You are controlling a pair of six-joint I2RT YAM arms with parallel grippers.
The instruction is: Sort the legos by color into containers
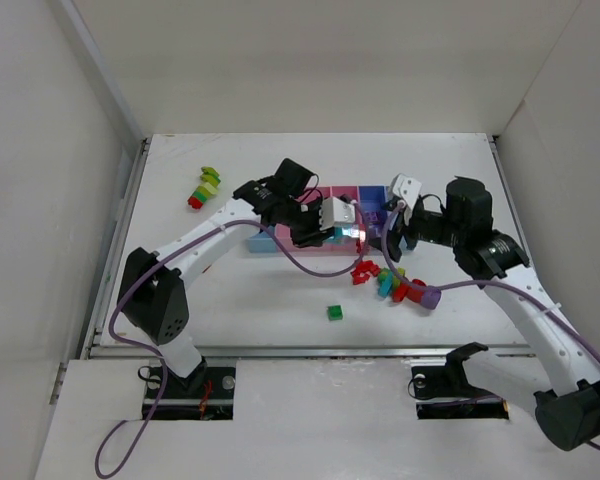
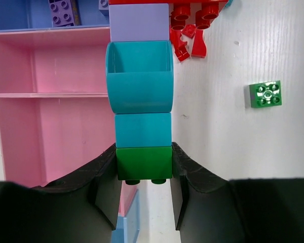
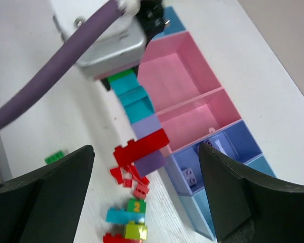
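My left gripper [image 2: 143, 177] is shut on the dark green end brick [image 2: 143, 162] of a chain of legos: green, teal [image 2: 139, 83], lavender, red [image 3: 141, 147], purple. The chain hangs over the front edge of the wide pink tray [image 3: 177, 71], beside the narrow pink tray [image 3: 202, 114]. In the top view the left gripper [image 1: 315, 232] sits over the tray row. My right gripper [image 3: 144, 152] is open and empty above the chain's red end and the purple-blue tray [image 3: 223, 147], which holds purple bricks [image 3: 188, 176]. In the top view the right gripper [image 1: 395, 225] is at the row's right end.
Small red pieces [image 3: 131, 177] and a green, teal, yellow-green and red cluster [image 3: 129, 217] lie in front of the trays. A single green brick [image 1: 334, 313] lies nearer the arms. A red, yellow-green and green chain [image 1: 204, 187] lies at the far left. A light blue tray [image 3: 202, 212] ends the row.
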